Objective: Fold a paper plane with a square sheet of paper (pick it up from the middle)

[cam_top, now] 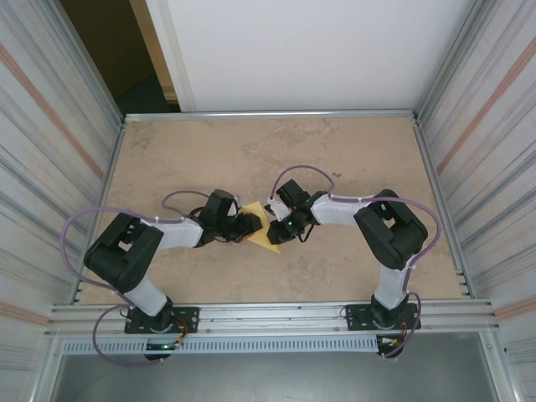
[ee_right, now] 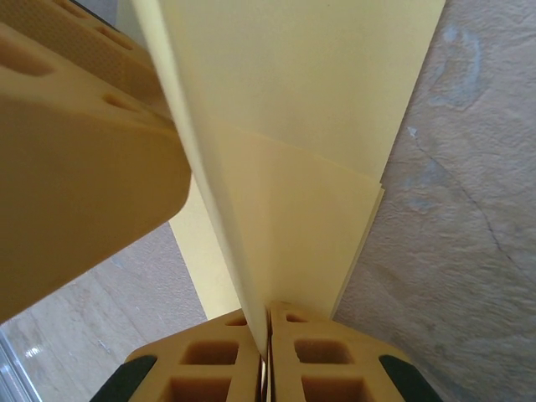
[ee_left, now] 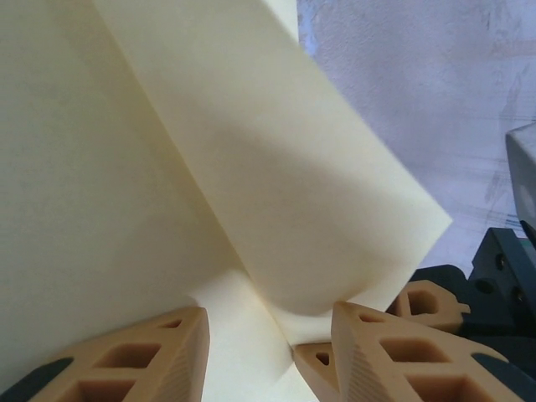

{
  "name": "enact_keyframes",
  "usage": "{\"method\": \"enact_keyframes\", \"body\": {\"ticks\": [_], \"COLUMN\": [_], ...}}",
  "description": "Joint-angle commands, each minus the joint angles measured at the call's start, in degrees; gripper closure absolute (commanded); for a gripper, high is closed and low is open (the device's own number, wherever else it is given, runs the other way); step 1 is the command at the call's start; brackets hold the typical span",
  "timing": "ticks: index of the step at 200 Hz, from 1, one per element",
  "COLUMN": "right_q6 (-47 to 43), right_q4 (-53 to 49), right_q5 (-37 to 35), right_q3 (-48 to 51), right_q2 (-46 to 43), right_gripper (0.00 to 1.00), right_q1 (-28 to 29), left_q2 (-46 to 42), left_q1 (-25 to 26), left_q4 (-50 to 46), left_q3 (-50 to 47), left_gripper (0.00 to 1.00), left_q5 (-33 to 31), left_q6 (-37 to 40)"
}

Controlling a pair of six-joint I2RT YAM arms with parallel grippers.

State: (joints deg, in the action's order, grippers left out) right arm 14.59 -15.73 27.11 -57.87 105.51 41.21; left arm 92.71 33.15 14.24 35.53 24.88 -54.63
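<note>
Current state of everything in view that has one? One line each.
sheet of paper: folded, layers doubled over, clamped at one edge.
left gripper: part open, fingers apart over one side of the sheet.
right gripper: shut on the sheet of paper.

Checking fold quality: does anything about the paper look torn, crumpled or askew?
Nothing stands out. The square sheet of paper is folded, smooth and untorn; the right gripper pinches it, and the left gripper stands part open over it.

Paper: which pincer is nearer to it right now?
Right. The right pincer is shut on the paper; the left pincer is over one side of it, jaws apart.
</note>
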Motion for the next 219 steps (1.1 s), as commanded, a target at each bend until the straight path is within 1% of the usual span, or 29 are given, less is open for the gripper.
{"method": "enact_keyframes", "body": {"ticks": [1, 28, 38, 63, 72, 93, 110, 136, 171, 219], "right_q6": [0.6, 0.6, 1.0, 3.2, 4.4, 7.5, 9.3, 11.9, 13.0, 14.1], "right_q4": [-0.8, -0.7, -0.6, 1.9, 3.4, 8.0, 11.3, 15.0, 15.3, 14.5], "right_q5": [0.7, 0.9, 1.1, 1.8, 1.9, 1.9, 1.6, -0.1, -2.9, -6.2], "right_q3": [1.0, 1.4, 1.5, 3.3, 4.5, 8.0, 10.4, 12.7, 12.6, 12.6], "right_q2": [1.4, 0.7, 0.1, -3.6, -5.4, -9.8, -12.3, -13.7, -11.8, -11.1], "right_gripper": [0.90, 0.85, 0.80, 0.65, 0.62, 0.59, 0.58, 0.59, 0.66, 0.70], "right_q1": [-0.2, -0.4, -0.6, -1.6, -2.1, -3.0, -2.8, -1.4, 0.2, 1.3], "left_q2": [1.2, 2.2, 2.8, 4.2, 4.7, 5.5, 5.9, 6.5, 6.9, 7.1], "left_q1": [0.5, 0.4, 0.5, 0.4, 0.4, 0.5, 0.5, 0.5, 0.5, 0.5], "left_q4": [-1.5, -6.8, -8.9, -12.5, -13.1, -14.3, -15.4, -16.8, -17.0, -17.4], "left_q3": [1.8, 3.3, 3.7, 4.5, 4.6, 4.9, 5.3, 6.0, 6.5, 6.7], "left_gripper": [0.57, 0.57, 0.57, 0.59, 0.59, 0.59, 0.59, 0.60, 0.60, 0.59], "left_q5": [-0.1, -2.1, -2.6, -3.6, -3.6, -3.8, -4.1, -4.1, -3.4, -2.9], "left_q6": [0.9, 0.1, -0.2, -0.5, -0.8, -1.6, -1.5, -1.8, -1.4, -0.9]}}
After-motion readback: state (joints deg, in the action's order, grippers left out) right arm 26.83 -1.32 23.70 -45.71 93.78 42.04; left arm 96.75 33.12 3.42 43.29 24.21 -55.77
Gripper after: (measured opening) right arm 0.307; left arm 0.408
